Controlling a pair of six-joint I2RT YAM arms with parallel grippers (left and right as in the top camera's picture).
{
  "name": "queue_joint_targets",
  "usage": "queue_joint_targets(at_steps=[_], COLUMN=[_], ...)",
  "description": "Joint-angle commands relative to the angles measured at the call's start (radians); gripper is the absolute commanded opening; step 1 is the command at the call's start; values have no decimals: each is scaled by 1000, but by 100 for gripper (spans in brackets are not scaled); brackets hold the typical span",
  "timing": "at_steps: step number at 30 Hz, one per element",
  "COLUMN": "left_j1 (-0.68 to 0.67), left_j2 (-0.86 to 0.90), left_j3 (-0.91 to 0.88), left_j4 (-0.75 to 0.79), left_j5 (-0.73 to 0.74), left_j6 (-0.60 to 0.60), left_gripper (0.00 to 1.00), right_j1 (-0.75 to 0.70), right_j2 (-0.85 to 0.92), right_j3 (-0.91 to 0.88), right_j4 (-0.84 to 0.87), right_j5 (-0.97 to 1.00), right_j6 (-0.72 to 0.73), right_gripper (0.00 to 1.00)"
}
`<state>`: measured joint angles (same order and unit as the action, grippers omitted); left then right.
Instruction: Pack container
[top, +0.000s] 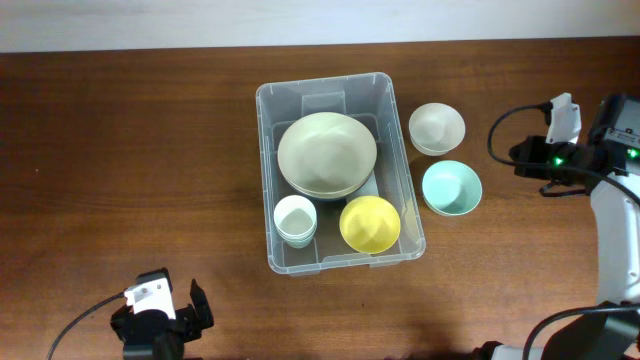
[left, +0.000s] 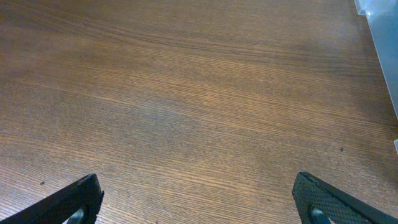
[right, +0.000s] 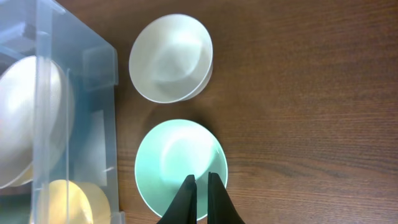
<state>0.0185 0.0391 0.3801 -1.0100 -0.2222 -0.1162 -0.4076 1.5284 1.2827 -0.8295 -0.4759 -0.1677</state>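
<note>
R gripper (right: 200, 183), jaws pinched together on nothing, hangs to the right of the teal bowl (right: 180, 165); from the wrist cam I can't tell how high it is, but overhead it looks well clear of the bowl. A pale cream bowl (right: 171, 57) sits just beyond, both bowls just beside the right wall of the container (top: 340, 262), which stands mid-table. It already holds a big cream bowl (top: 326, 153), small white bowls (top: 295, 219) and a yellow bowl (top: 370, 223).

L gripper (left: 199, 208) waits wide open over bare table (left: 186, 93), near corner, well apart from it all.

Risks, as I see it: if the R arm moves in w/ jaws shut it'll ram the teal bowl, not grip it, and may skid or tip it vs. the bin wall. A thin rim pinch could slip mid-lift. Little floor is left inside, so a bad drop may land on the yellow bowl and topple.
</note>
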Motion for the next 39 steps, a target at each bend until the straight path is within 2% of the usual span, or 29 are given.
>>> queue_joint_targets(at_steps=[1,4,8,10,14,19,23,30,39], left_j1=[2,2,2,2,2,2,2,2,2], left_j2=[-6,-6,-7,-6,-6,-6,-6,-6,-6], left_j3=[15,15,15,15,15,15,15,15,15], left_j4=[-2,-2,-2,-2,-2,-2,-2,-2,-2], left_j5=[-10,-11,-10,-10,-11,-10,-10,-10,-10], left_j6=[-2,-2,-2,-2,-2,-2,-2,-2,-2], left_gripper=[100,100,100,100,100,100,100,100,100], right_j1=[-11,7,22,23,22,22,22,23,61], right_j2=[16,18,18,18,18,18,19,68,155], right_j3=[-18,-80,-194,-251,-404,-507,-510,-510,-510], right_j4=[-1,-1,17,43,167,312,360,471,565], right_j5=[-44,-44,-36,-36,2,1,8,47,118], right_j6=[-8,41,97,125,203,256,276,438,439], right_gripper=[4,6,46,52,52,52,52,51,43])
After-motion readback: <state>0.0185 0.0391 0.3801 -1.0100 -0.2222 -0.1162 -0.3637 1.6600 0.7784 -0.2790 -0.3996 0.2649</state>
